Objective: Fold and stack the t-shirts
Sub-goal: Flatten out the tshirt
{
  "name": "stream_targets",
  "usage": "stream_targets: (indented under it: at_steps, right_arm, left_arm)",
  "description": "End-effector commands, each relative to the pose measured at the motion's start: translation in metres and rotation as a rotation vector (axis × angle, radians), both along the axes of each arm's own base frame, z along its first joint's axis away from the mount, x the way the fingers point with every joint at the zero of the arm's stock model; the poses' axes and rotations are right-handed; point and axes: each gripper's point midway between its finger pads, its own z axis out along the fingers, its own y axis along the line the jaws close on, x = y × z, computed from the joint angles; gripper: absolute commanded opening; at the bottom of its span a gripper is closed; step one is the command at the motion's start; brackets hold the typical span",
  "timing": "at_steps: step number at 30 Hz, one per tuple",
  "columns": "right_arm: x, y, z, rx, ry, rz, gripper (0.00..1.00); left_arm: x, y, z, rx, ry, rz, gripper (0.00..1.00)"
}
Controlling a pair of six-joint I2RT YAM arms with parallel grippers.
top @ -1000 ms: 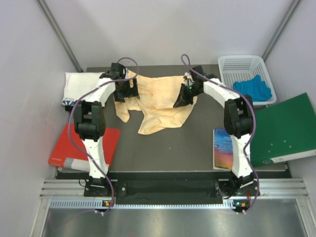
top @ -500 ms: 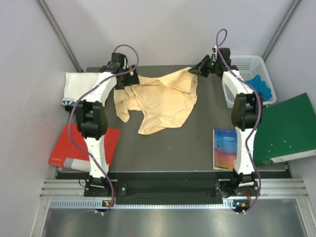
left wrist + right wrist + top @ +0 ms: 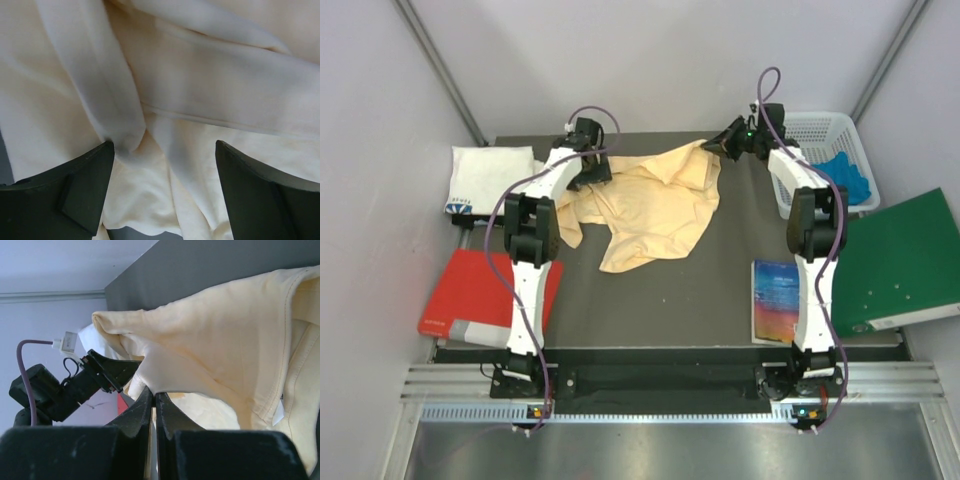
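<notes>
A crumpled peach-yellow t-shirt (image 3: 650, 210) lies in the middle of the dark table. My right gripper (image 3: 720, 143) holds its far right edge, lifted near the table's back, shut on a fold of the cloth (image 3: 200, 335) at the fingertips (image 3: 154, 390). My left gripper (image 3: 592, 170) hovers low over the shirt's far left part. Its fingers (image 3: 85, 190) stand wide apart, with creased cloth (image 3: 165, 100) beneath and between them, not pinched. A folded white t-shirt (image 3: 485, 172) with a small dark-blue print lies at the table's far left corner.
A white basket (image 3: 815, 128) holding blue cloth (image 3: 835, 178) stands at the back right. A green folder (image 3: 900, 260) leans off the right edge. A colourful book (image 3: 775, 300) lies near the right arm, and a red book (image 3: 480, 290) by the left arm.
My right gripper has carried the shirt's edge from the middle up to the back right. The left gripper has shifted right along the shirt's far edge, jaws slightly narrower.
</notes>
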Motion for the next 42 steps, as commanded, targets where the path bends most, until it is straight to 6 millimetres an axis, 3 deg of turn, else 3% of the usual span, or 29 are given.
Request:
stream_targets:
  at_steps: [1,2,4,5,7,15,17,21,28,31,32,38,42]
  right_arm:
    - [0.006,-0.005,0.015,0.024,-0.055,0.0,0.0]
    - [0.006,-0.006,0.015,0.024,-0.057,0.002,0.0]
    - [0.005,-0.007,0.011,0.023,-0.051,0.003,0.0]
    - [0.004,-0.006,0.01,0.026,-0.047,0.009,0.0]
    - [0.004,-0.006,0.008,0.028,-0.045,0.014,0.0]
    - [-0.001,-0.003,-0.002,0.033,-0.022,0.036,0.0]
    - [-0.003,-0.004,-0.003,0.033,-0.019,0.039,0.0]
    - [-0.005,-0.007,-0.005,0.033,-0.01,0.043,0.0]
    - [-0.006,-0.009,-0.004,0.041,-0.008,0.045,0.0]
    - [-0.007,-0.008,-0.005,0.043,-0.004,0.049,0.0]
    - [-0.008,-0.008,-0.006,0.044,-0.002,0.053,0.0]
    - [-0.012,-0.006,-0.011,0.046,0.009,0.066,0.0]
    - [-0.014,-0.005,-0.013,0.048,0.011,0.068,0.0]
  left_arm:
    - [0.002,0.019,0.038,0.043,-0.09,0.077,0.87]
    - [0.001,0.023,0.053,0.051,-0.122,0.088,0.87]
    - [-0.005,0.027,0.053,0.065,-0.13,0.092,0.87]
    - [-0.007,0.031,0.065,0.075,-0.155,0.102,0.87]
    - [-0.008,0.033,0.069,0.082,-0.172,0.104,0.86]
    - [-0.004,0.03,0.05,0.068,-0.135,0.116,0.6]
    - [-0.001,0.029,0.036,0.066,-0.105,0.119,0.61]
    - [0.014,0.022,0.032,0.035,-0.12,0.126,0.58]
    - [0.02,0.021,0.01,0.027,-0.084,0.156,0.51]
    - [0.022,0.02,0.018,0.015,-0.109,0.162,0.5]
    - [0.022,0.02,0.019,0.016,-0.112,0.161,0.45]
    - [0.02,0.027,0.044,0.038,-0.159,0.175,0.68]
    - [0.016,0.033,0.056,0.058,-0.181,0.179,0.7]
